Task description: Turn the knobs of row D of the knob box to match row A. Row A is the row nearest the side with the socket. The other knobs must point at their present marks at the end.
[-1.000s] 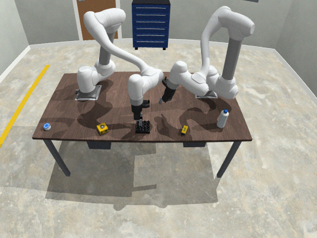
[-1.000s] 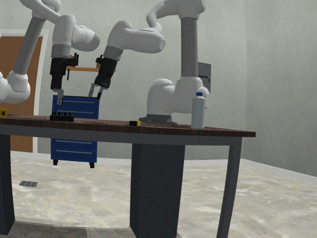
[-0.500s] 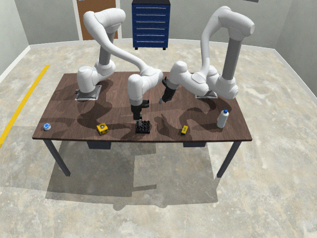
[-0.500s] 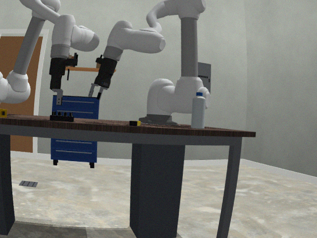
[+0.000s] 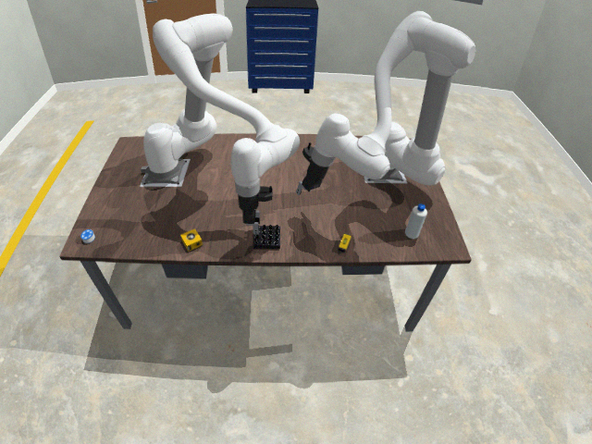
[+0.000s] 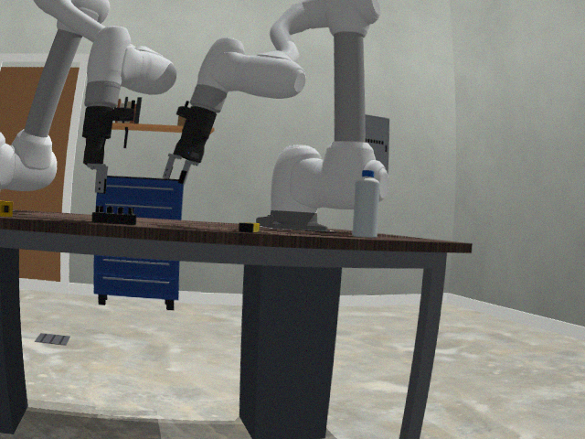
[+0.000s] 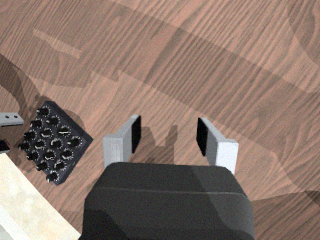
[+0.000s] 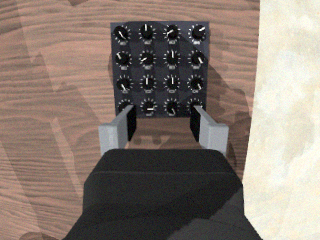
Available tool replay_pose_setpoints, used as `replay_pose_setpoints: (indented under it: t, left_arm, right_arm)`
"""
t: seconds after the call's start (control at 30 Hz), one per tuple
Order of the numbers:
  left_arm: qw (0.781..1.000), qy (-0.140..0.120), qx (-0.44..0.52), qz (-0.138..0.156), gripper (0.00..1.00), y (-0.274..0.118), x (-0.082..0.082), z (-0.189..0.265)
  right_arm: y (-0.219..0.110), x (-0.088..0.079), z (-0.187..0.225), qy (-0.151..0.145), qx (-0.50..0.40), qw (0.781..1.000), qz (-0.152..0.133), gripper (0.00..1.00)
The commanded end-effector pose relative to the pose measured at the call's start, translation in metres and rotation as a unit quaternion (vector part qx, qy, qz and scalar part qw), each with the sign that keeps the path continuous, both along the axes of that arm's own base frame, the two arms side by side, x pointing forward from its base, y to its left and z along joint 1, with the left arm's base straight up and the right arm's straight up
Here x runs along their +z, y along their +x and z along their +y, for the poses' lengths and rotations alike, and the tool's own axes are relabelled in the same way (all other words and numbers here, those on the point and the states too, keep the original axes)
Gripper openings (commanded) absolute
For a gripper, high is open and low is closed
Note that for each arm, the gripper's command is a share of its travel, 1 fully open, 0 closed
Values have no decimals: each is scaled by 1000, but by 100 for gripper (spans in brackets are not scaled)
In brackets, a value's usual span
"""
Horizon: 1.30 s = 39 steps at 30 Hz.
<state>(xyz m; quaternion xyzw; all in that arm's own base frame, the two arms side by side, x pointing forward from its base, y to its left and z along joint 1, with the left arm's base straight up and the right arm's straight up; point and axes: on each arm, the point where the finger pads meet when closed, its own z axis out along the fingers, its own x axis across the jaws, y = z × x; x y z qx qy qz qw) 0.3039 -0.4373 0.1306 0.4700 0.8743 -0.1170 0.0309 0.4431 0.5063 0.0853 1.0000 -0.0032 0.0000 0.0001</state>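
On tbl (image 5: 219, 166) (image 6: 302, 242) (image 7: 165, 75) (image 8: 50, 75), btwn yellow blk (image 5: 191, 240) (image 6: 5, 208) & btl (image 5: 415, 223) (image 6: 366, 208): knob box (image 5: 266, 237) (image 6: 113, 218) (image 7: 55, 136) (image 8: 159, 71).

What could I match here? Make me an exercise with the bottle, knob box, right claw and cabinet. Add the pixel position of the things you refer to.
1. Bottle (image 5: 415, 224) (image 6: 366, 209)
2. Knob box (image 5: 266, 246) (image 6: 113, 218) (image 7: 81, 137) (image 8: 160, 71)
3. Right claw (image 5: 257, 223) (image 6: 101, 178) (image 7: 12, 132) (image 8: 162, 112)
4. Cabinet (image 5: 282, 46) (image 6: 142, 196)

A. Open, near the knobs
B. Blue, behind the table (image 5: 229, 261) (image 6: 302, 241)
C. Whitish, blue-capped
D. Black, four rows of four

Pairs: 1-C, 2-D, 3-A, 4-B.
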Motion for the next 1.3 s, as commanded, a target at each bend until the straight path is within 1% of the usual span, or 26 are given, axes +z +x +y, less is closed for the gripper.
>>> replay_pose_setpoints:
  t: [0.0, 0.5, 1.27]
  left_arm:
    - [1000, 0, 0, -1, 100, 0, 1, 0]
    - [1000, 0, 0, -1, 100, 0, 1, 0]
    - [1000, 0, 0, -1, 100, 0, 1, 0]
  right_arm:
    - [0, 1, -6, 1, 0, 1000, 0, 100]
    - [0, 1, -25, 1, 0, 1000, 0, 100]
    - [1, 1, -27, 1, 0, 1000, 0, 100]
